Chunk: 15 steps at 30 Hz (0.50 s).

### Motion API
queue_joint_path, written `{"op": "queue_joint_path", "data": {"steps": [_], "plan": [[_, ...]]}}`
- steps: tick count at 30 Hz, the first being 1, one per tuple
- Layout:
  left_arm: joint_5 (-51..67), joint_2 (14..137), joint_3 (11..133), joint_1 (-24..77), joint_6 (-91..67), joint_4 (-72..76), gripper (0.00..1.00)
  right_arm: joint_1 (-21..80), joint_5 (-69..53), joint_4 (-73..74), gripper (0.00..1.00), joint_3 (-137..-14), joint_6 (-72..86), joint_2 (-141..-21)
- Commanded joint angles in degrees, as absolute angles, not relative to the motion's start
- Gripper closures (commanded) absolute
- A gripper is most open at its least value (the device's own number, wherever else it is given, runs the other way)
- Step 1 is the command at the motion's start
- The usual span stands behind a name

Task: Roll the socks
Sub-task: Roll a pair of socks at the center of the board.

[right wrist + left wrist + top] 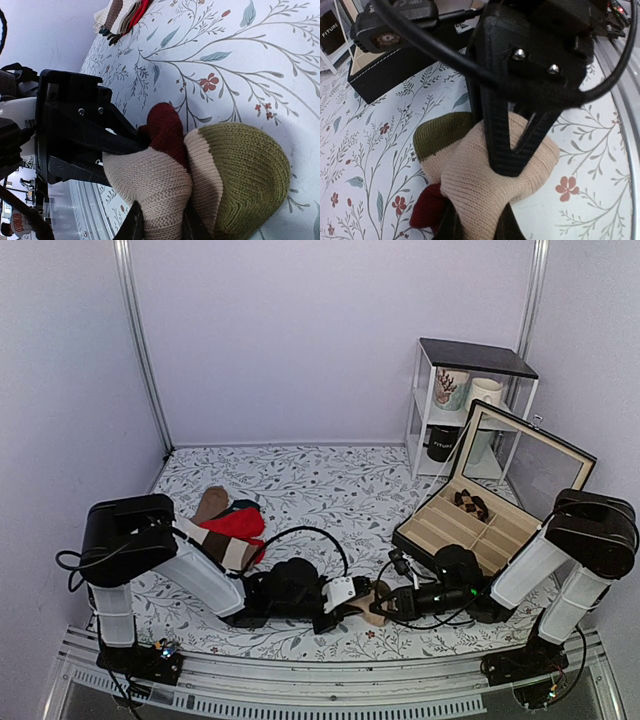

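Note:
The socks are bunched into one tan bundle near the table's front edge, between both grippers. In the left wrist view the bundle shows tan knit, an olive cuff and a maroon tip. My left gripper is shut on its tan part at a slant from above. My right gripper comes in from the opposite side, and its black fingers press into the same bundle. In the right wrist view my right gripper is shut on the tan fold of the socks, with the olive cuff at right and the left gripper's fingers at left.
A pile of other socks, red and cream with brown bands, lies at the left; it also shows in the right wrist view. An open black compartment box stands at the right, a small shelf with mugs behind it. The metal front rail runs close by.

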State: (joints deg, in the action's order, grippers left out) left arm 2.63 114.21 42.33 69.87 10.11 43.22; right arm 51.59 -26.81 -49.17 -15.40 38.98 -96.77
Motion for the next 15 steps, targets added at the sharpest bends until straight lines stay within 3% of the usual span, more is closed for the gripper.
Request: {"op": "queue_joint_path", "data": {"steps": [1,8,15], "plan": [[10.5,117.5,44.5,70.5,5.4,23.6,1.0,53.1,-28.7,-30.9,0.87,-14.9,36.6,-100.5],[14.9,120.3,49.4,70.6,-2.0,6.7,1.0,52.0,-27.2,-24.7,0.72,-18.0,33.5,-97.8],[22.2,122.5,49.1,68.1,-6.7,3.2,1.0,51.7,-24.3,-18.0,0.61,-21.9,27.4,-92.9]]}}
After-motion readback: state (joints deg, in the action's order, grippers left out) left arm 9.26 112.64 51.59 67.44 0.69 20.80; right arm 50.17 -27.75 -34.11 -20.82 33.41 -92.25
